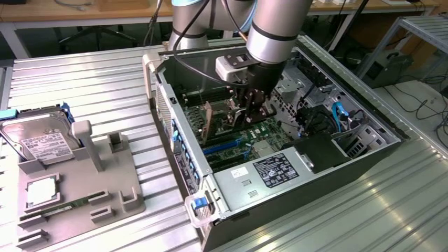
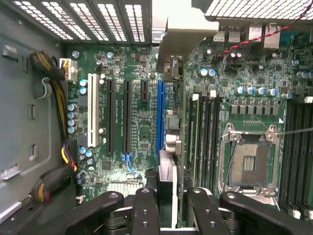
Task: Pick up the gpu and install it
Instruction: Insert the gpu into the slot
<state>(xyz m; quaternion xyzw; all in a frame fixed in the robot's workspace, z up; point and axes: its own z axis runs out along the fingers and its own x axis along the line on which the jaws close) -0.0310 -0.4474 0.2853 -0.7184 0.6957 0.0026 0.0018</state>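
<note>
While the arm reaches down into the open computer case (image 1: 318, 173) lying on the bench (image 1: 84, 84), the gripper (image 2: 166, 196) holds the gpu (image 2: 166, 147) edge-on above the motherboard (image 2: 137, 122), its fingers (image 2: 145, 205) clenched on the card's upper edge. Seen from the wrist, the card runs straight out from between the fingers and hangs over the blue expansion slot (image 2: 160, 112), with its pale end bracket (image 2: 183, 34) reaching toward the perforated rear wall of the case. Doing this step well would seem to mean keeping the card square to that slot, lining its connector edge along the slot's full length and its bracket with the rear opening, then pressing evenly rather than at one end. Whether the card's edge already touches the slot is hard to say, since the card itself hides the contact line. On the exterior view's left, a hard drive (image 1: 39, 139) and a memory stick (image 1: 66, 206) sit in a grey holder (image 1: 84, 194).
</note>
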